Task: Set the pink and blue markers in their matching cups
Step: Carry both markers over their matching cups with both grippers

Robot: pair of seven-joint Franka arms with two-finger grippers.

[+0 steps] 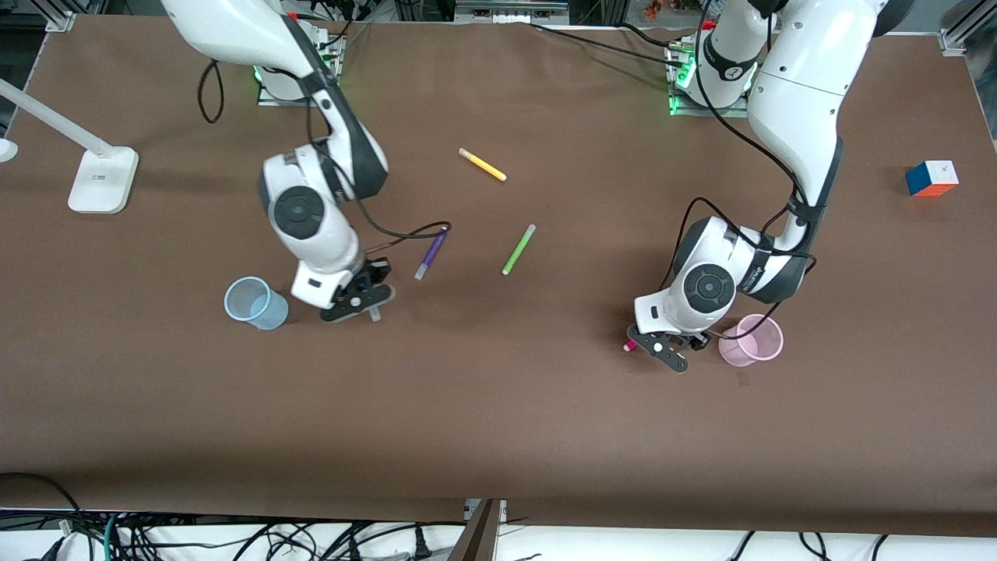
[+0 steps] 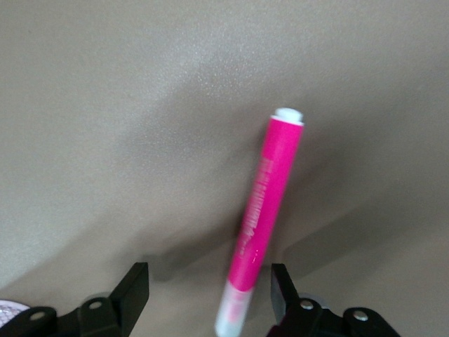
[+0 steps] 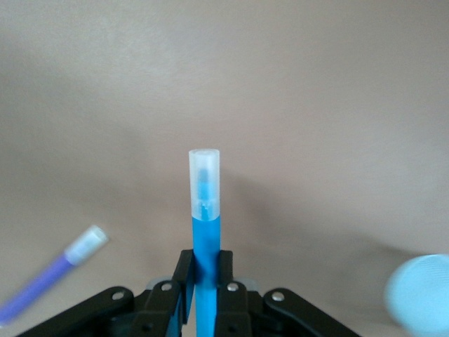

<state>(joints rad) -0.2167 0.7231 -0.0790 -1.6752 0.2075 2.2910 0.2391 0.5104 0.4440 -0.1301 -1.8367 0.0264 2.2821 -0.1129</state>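
- Right wrist view: right gripper clenched on the blue marker, pale cap pointing away from the fingers.
- Left wrist view: left gripper spread wide, pink marker between the fingers, close against one, not pinched.
- Front view: right gripper well above the table, just beside the blue cup.
- Left gripper low over the table, just beside the pink cup; pink marker tip peeking out under it.
- Purple pen near the right gripper; green pen mid-table; yellow pen farther from the front camera.
- Puzzle cube toward the left arm's end; white lamp base toward the right arm's end.
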